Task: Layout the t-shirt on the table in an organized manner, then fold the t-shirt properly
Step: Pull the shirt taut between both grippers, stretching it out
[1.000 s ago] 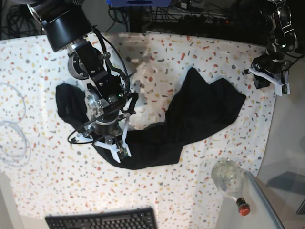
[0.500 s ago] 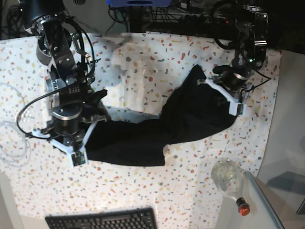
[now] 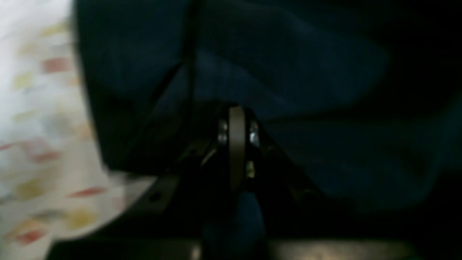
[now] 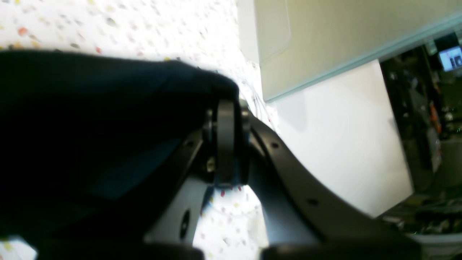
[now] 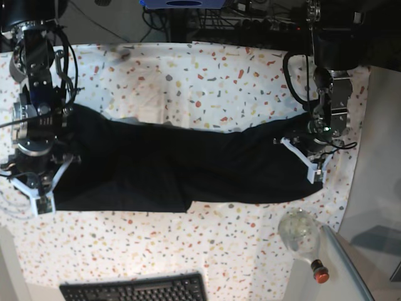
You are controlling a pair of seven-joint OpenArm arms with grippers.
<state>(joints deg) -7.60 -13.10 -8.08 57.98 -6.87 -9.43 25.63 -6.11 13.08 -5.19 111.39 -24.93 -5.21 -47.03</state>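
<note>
Base: t-shirt (image 5: 175,172) stretched between hands. Wrist views: left hand (image 3: 236,119), right hand (image 4: 227,108) each clamping fabric.

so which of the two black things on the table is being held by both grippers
The t-shirt, stretched between the left gripper and right gripper. The keyboard lies untouched at the table's near edge.

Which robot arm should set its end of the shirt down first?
Probably the left hand. Its end of the t-shirt lies spread wide near the table edge, while the right hand holds the other end higher.
</note>
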